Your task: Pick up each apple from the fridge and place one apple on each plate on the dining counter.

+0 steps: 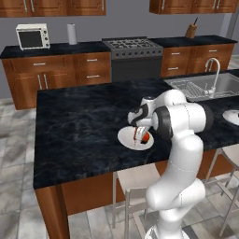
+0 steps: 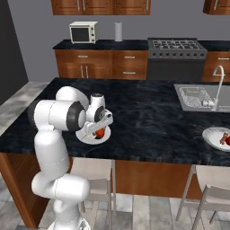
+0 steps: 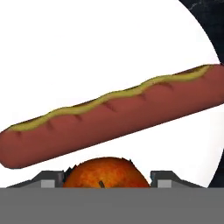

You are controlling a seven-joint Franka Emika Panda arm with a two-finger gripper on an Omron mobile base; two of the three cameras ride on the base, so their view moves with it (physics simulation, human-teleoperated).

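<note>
An orange-red apple (image 3: 105,173) rests on a white plate (image 1: 123,137) near the front edge of the dining counter (image 1: 84,126), beside a hot dog (image 3: 113,116). My gripper (image 1: 140,136) points down over this plate, with the apple (image 2: 99,133) between its fingertips (image 3: 50,178). The frames do not show whether the pads still press the fruit. In the right base view the gripper (image 2: 98,133) hangs over the same plate (image 2: 90,138). A second white plate (image 2: 211,134) at the counter's right end holds a deep red apple (image 2: 227,140) and another hot dog (image 2: 223,138).
A steel sink (image 1: 200,86) with a tap is set in the counter to the right. Stools (image 1: 137,179) stand under the front edge. Along the back wall are the stove (image 1: 133,46), a toaster oven (image 1: 32,36) and wooden cabinets.
</note>
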